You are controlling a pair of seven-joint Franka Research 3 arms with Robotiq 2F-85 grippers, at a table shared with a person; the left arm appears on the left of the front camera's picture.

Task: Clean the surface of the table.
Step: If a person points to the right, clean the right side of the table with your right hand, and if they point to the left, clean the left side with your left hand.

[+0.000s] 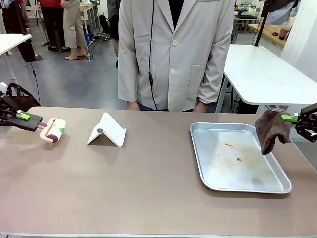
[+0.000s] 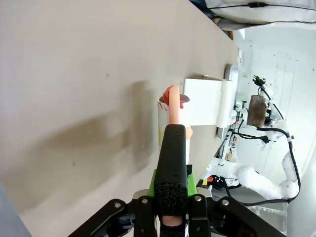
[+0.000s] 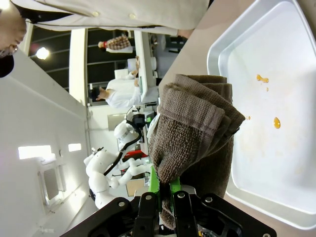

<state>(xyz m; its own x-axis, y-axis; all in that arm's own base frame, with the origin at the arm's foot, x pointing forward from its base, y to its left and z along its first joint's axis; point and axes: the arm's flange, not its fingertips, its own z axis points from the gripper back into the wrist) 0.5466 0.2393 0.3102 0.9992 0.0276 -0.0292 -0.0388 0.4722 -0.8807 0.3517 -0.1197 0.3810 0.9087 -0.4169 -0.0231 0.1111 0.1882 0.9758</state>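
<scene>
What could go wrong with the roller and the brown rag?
The brown terry cloth hangs from the right gripper by a pinched edge; it might slip onto the orange-spotted shiny metal tray.
The pink-and-white lint roller in the left gripper could knock the white folded stand nearby.

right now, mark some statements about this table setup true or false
1. The right hand is shut on a brown cloth. True.
2. The metal tray is spotless. False: small orange spots lie on its floor.
3. The left hand grips the lint roller by its handle. True.
4. The white stand lies inside the tray. False: it sits on the table, between the roller and the tray.
</scene>
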